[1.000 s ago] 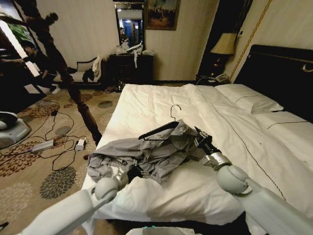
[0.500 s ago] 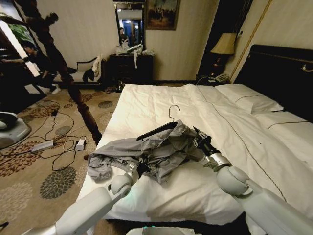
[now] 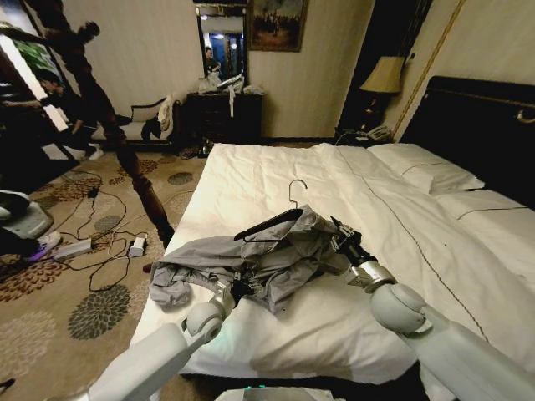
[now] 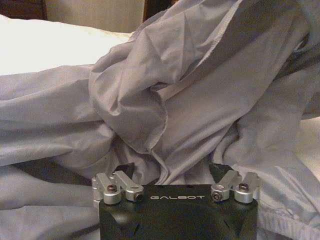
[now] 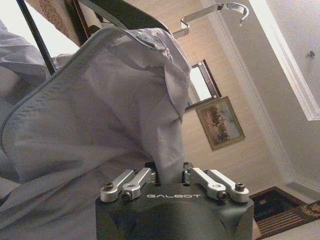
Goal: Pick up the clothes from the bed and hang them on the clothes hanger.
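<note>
The light grey shirt, the clothes (image 3: 251, 263), lies crumpled on the bed (image 3: 267, 171) near its left edge. One shoulder is draped over the dark clothes hanger (image 3: 269, 223), whose wire hook (image 3: 297, 190) points up. My right gripper (image 3: 337, 236) holds that raised end, its fingers shut on a fold of shirt (image 5: 100, 125) just under the hanger (image 5: 210, 12). At the shirt's near edge my left gripper (image 3: 241, 288) is pushed into the cloth. Its fingers stand wide open with grey folds (image 4: 150, 100) bunched between them (image 4: 172, 172).
White pillows (image 3: 426, 171) and a black headboard (image 3: 476, 125) lie to the right. On the patterned carpet to the left are cables and power strips (image 3: 100, 242) and a slanting dark pole (image 3: 134, 184). A lamp (image 3: 383, 75) stands beyond the bed.
My left arm has come forward and to the right, bringing its gripper up against the shirt's near edge. The right gripper and the hanger have hardly moved.
</note>
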`<state>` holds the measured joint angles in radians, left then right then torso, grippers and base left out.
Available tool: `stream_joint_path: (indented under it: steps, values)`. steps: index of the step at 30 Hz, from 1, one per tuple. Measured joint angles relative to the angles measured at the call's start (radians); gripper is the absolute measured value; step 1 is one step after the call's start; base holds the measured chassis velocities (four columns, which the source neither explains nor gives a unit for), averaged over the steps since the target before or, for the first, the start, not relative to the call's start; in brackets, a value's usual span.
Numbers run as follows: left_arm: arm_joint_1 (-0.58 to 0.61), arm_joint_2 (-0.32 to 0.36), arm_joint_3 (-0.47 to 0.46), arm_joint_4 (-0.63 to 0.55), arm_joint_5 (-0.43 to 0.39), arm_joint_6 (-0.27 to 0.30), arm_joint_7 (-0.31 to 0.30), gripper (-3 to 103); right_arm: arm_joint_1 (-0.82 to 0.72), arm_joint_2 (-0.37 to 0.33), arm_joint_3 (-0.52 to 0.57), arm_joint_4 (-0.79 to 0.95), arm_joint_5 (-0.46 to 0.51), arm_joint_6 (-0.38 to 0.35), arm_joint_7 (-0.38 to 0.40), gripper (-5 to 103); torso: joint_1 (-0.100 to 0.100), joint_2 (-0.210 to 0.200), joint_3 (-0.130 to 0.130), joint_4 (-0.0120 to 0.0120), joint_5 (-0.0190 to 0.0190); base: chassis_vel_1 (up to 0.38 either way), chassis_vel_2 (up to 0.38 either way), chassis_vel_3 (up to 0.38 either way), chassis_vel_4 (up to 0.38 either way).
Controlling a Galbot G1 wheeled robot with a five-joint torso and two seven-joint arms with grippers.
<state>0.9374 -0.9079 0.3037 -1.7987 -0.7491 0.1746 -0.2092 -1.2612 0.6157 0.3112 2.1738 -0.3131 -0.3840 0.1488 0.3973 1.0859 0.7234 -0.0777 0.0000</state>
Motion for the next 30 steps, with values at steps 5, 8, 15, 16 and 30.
stream_joint_path:
  steps: [5, 8, 15, 16, 30]
  values:
    - [-0.014, -0.033, -0.002, 0.03, -0.021, 0.001, -0.003, 77, -0.004, -0.002, 0.0, 0.002, -0.001, 0.0, 0.0, 18, 0.0, 0.0, 0.0, -0.0003, 0.0, 0.0, 0.0, 0.0, 0.0]
    - [-0.021, -0.049, -0.004, 0.048, -0.028, 0.002, -0.008, 68, -0.004, -0.003, 0.001, 0.003, -0.001, -0.001, 0.0, 18, 0.0, 0.0, 0.0, -0.0004, 0.0, 0.0, 0.0, 0.0, 0.0]
    - [-0.023, -0.07, -0.018, 0.073, -0.043, 0.004, -0.012, 45, -0.006, -0.005, 0.001, 0.004, -0.001, -0.001, 0.0, 18, 0.0, 0.0, 0.0, -0.0002, 0.0, 0.0, 0.0, 0.0, 0.0]
    - [-0.023, -0.07, -0.018, 0.073, -0.043, 0.004, -0.012, 45, -0.006, -0.005, 0.001, 0.004, -0.001, -0.001, 0.0, 18, 0.0, 0.0, 0.0, -0.0002, 0.0, 0.0, 0.0, 0.0, 0.0]
    - [0.004, -0.057, -0.058, 0.062, -0.046, 0.002, -0.012, 0, -0.007, -0.004, -0.002, 0.003, -0.003, 0.0, -0.004, 18, 0.0, 0.0, 0.0, -0.0002, 0.0, 0.0, 0.0, 0.0, 0.0]
